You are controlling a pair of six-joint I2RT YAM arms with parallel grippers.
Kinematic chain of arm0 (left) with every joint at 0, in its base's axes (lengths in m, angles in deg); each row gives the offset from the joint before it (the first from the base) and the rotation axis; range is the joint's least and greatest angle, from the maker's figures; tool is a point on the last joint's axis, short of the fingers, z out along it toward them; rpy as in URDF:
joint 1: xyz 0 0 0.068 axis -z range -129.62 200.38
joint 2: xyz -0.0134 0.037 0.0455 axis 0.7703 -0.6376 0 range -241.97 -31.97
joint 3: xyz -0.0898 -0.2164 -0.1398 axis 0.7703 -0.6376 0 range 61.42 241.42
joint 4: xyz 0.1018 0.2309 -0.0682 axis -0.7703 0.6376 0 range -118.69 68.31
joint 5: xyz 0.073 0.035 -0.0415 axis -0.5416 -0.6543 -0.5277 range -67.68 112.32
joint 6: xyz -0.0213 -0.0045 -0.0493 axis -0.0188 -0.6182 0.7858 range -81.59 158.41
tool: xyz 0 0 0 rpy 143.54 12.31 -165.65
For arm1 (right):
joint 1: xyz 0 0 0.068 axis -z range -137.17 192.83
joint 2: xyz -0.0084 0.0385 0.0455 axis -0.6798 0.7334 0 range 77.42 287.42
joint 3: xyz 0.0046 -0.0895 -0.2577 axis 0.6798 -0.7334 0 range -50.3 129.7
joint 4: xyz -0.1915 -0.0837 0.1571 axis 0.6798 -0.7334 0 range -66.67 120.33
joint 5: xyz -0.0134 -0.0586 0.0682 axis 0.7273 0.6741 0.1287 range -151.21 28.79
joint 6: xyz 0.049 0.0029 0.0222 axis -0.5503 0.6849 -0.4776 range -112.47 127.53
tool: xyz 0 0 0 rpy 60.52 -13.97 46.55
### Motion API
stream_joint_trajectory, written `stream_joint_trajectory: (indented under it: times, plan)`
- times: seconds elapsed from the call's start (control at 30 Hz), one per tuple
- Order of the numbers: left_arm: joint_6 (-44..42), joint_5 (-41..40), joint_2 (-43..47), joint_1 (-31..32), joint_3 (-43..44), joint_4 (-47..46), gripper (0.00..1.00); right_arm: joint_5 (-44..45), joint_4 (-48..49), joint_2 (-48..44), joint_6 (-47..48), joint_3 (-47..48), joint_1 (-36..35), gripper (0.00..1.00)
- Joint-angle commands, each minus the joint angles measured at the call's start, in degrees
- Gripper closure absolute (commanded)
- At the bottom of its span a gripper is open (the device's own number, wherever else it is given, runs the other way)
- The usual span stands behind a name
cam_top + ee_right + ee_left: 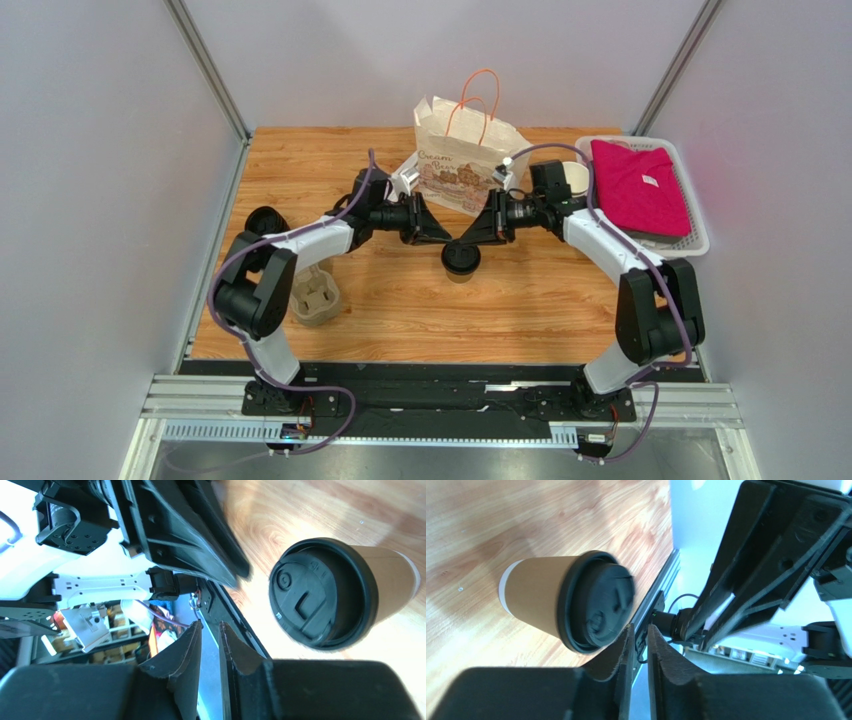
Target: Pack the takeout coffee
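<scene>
The takeout coffee (461, 260), a tan kraft cup with a black lid, stands upright on the wooden table in front of the paper bag (468, 160). My left gripper (443, 238) and right gripper (470, 237) point at each other just behind and above the cup, tips nearly meeting. Both have their jaws close together with nothing between them. The cup shows in the left wrist view (543, 597) beside the left gripper (640, 630). Its lid shows in the right wrist view (315, 592) beside the right gripper (210, 626).
A grey-brown pulp cup tray (317, 298) lies at the front left. A black round object (265, 222) sits at the left edge. A white basket (697, 215) with a pink cloth (637, 187) stands at the right. A lidless cup (577, 178) sits beside it.
</scene>
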Motion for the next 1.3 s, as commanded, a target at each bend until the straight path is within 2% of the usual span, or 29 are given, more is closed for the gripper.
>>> stream_joint_trajectory:
  times: [0.0,0.13,0.2,0.57,1.27]
  plan:
    - [-5.60,-3.98,7.16,-2.41,-0.07,9.01,0.71,4.08,-8.89,-4.73,6.97,1.95,2.56,0.77]
    - [-10.80,-5.84,6.11,-2.85,0.28,15.88,0.59,11.91,-13.74,-4.73,12.10,1.08,2.91,0.78]
    - [-12.03,-5.84,4.71,-2.85,0.46,16.68,0.58,14.63,-13.65,-3.68,13.50,0.63,2.91,0.78]
    - [-14.76,-4.78,-1.27,-1.98,3.89,18.44,0.60,15.87,-10.49,2.03,13.15,-0.07,2.91,0.78]
    - [-12.83,-4.43,-3.47,-0.13,4.15,14.57,0.61,15.43,-7.85,5.46,11.66,-1.48,2.91,0.78]
